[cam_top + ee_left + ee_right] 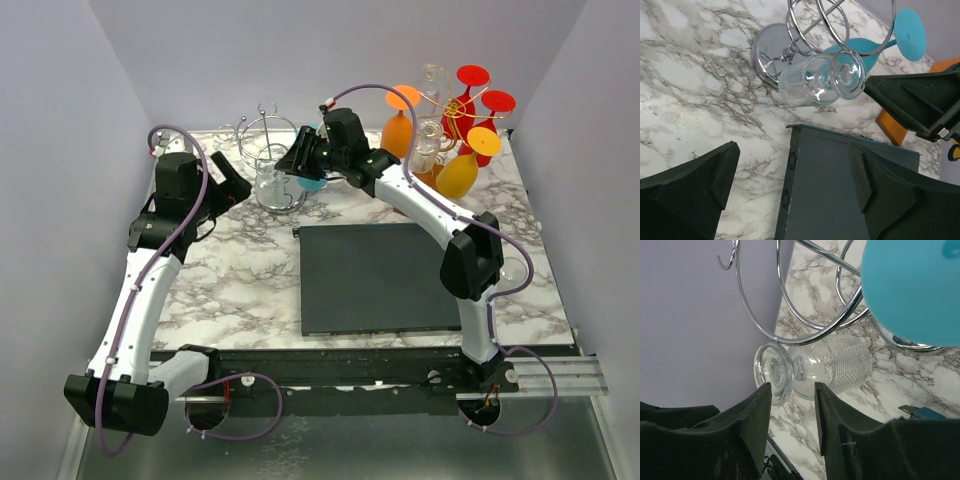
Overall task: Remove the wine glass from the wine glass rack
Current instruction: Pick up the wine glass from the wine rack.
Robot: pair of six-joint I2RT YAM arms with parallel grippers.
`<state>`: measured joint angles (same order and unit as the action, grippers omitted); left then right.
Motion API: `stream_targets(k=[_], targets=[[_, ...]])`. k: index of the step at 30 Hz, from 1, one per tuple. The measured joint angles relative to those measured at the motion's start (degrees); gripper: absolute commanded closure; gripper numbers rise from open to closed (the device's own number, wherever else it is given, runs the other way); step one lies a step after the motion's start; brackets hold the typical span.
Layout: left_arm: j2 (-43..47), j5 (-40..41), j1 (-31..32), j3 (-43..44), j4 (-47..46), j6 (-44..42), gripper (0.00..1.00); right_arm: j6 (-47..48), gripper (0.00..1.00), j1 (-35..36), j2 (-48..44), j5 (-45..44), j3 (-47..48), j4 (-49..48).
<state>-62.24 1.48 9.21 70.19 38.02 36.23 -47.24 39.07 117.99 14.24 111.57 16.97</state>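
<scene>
as wrist shows, right gripper [792, 390] frames glass [840, 365]

The wine glass rack [888, 131] is a round, silver metal base with a thin silver wire stem, rings and curly hooks. It stands upright on the marble desk [240, 280], just beyond the far left corner of the dark grey rectangular mat [375, 275]. Wine glasses hang from its hooks by their round feet, bowls downward. One wine glass [398, 130] is clear, and a teal wine glass [457, 176] hangs to its right.
</scene>
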Motion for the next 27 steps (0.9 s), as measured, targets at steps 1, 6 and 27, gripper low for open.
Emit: stream_targets(k=[1,6,27], targets=[[0.0,-1.6,-0.6,-0.5,-0.7,0.2,0.01,-0.3,0.55,-0.1,0.1,0.4,0.0,-0.2],[-0.2,-8.8,-3.5,-3.0,-4.8,2.0,0.02,-1.3,0.61,-0.4,0.3,2.3,0.0,-1.7],[-2.3,-20.2,-7.7,-5.8,-11.7,6.6,0.02,-4.7,0.86,-0.5,2.4,6.2,0.0,-3.9]])
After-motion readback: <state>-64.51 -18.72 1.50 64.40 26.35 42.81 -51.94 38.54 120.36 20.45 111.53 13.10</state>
